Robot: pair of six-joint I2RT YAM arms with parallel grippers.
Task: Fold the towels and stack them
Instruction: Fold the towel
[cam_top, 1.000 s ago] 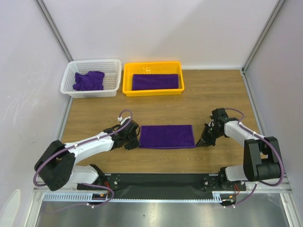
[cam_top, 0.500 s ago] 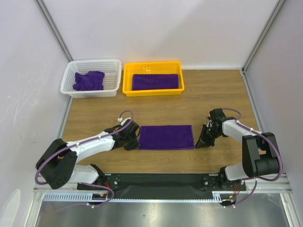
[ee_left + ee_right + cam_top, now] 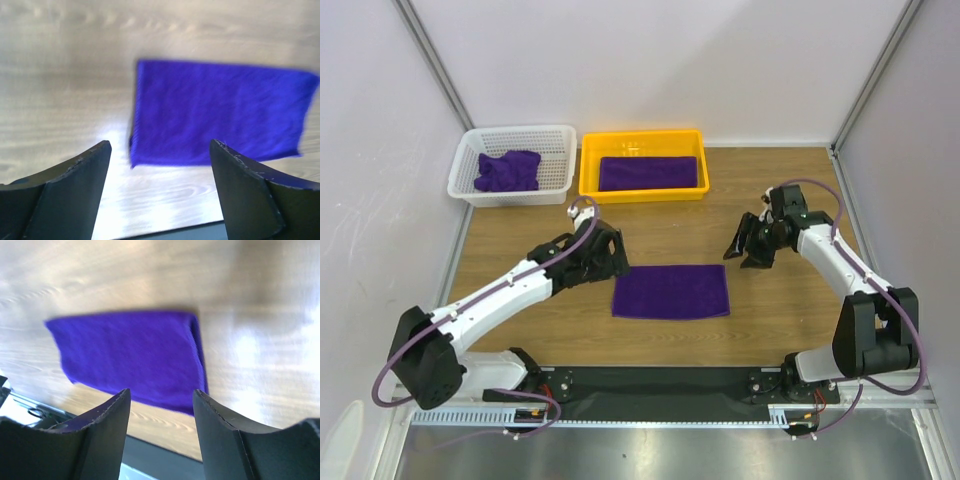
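Note:
A folded purple towel (image 3: 671, 291) lies flat on the wooden table between the arms, and shows in both wrist views (image 3: 215, 112) (image 3: 132, 352). My left gripper (image 3: 610, 257) hangs open above the table just left of it, with nothing between its fingers (image 3: 157, 150). My right gripper (image 3: 748, 248) is open too, raised to the right of the towel and holding nothing (image 3: 161, 396). Another folded towel (image 3: 650, 172) rests in the yellow tray (image 3: 588, 172). A crumpled towel (image 3: 507, 170) sits in the white basket (image 3: 560, 150).
The basket and the tray stand side by side at the back left of the table. Grey walls close in the left, back and right. The arm bases sit on a black rail at the near edge.
Both grippers have let go of the towel's side edges, opened, and lifted back away from it. The towel now lies flat and folded on the table.

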